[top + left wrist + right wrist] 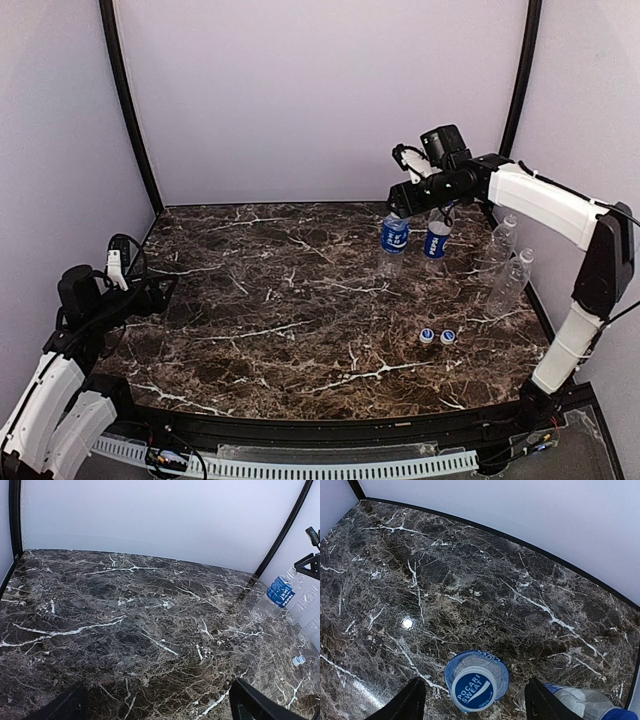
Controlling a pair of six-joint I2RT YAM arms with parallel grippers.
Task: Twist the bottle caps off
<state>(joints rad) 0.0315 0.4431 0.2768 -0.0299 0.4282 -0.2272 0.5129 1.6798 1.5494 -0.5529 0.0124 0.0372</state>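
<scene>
White-and-blue cap (472, 691) on a bottle (499, 667) between the right hand's (476, 690) parted fingers (410, 702); another bottle (575, 702) beside

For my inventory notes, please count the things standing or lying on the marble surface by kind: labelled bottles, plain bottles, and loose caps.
Bottles with blue label: 2
Plain clear bottles: 2
Loose caps: 2
Total: 6

Left gripper (160, 289) jaws wide, right gripper (399, 205) jaws apart, arm outstretched
</scene>
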